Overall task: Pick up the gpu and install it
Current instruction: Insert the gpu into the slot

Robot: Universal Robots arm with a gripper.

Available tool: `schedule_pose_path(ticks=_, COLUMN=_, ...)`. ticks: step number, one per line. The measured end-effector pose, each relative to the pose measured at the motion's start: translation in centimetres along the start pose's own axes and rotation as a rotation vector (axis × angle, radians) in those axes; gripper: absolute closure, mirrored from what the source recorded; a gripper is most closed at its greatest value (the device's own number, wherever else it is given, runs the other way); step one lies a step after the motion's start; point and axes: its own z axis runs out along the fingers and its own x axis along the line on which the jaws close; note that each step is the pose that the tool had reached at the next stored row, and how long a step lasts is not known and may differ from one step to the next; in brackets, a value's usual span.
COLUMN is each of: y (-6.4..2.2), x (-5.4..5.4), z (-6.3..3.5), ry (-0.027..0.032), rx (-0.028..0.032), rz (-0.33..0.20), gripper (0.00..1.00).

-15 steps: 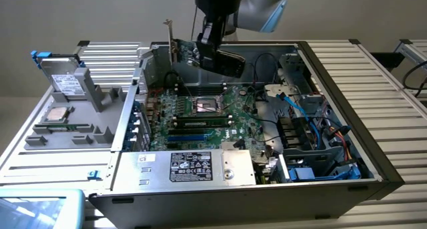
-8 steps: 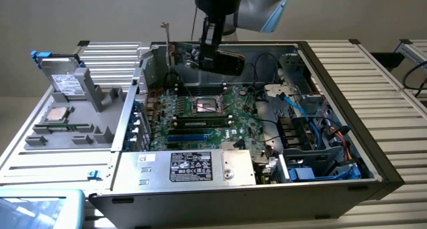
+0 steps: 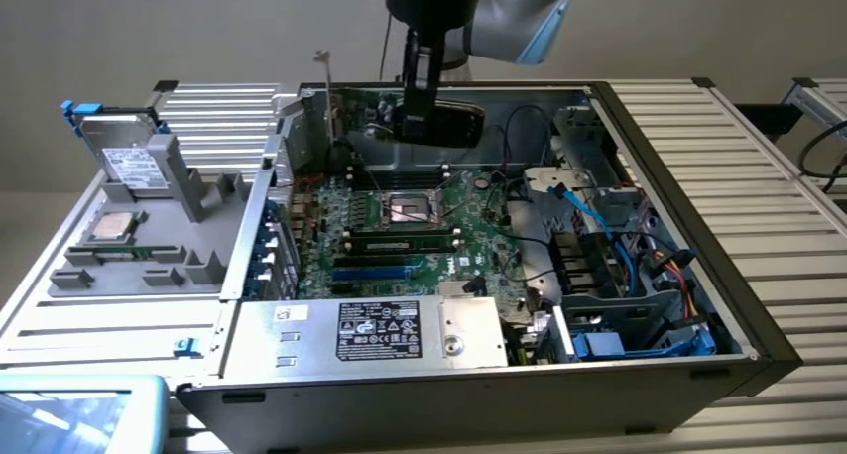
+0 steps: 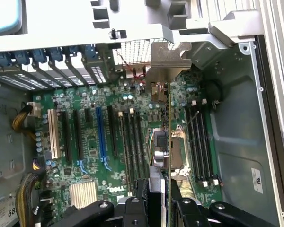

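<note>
Item: gpu (image 4: 162, 146), clamped edge-on in my gripper (image 4: 160, 205), over motherboard (image 4: 94, 156). Step: transport. Needs, I judge: slot alignment.

Gpu (image 4: 165, 71) edge-on, seemingly gripped, over motherboard (image 4: 99, 158)

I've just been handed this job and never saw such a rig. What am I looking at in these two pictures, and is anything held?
One robot arm works over an open computer case lying on a slatted metal table. The exterior view comes from a camera off the arm that takes in the whole scene. The wrist view comes from a camera on the arm's wrist, looking past the gripper down at the green motherboard. The gripper is shut on the gpu, the card seen edge-on there, held above the board and not in a slot. On the exterior view's left, beside the case, a grey tray carries a silver drive.
</note>
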Motion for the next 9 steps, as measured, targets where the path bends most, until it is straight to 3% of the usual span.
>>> schedule_pose_path(ticks=9, y=0.00, x=0.00, z=0.00, ry=0.0080, rx=-0.0062, rz=-0.093, gripper=0.72)
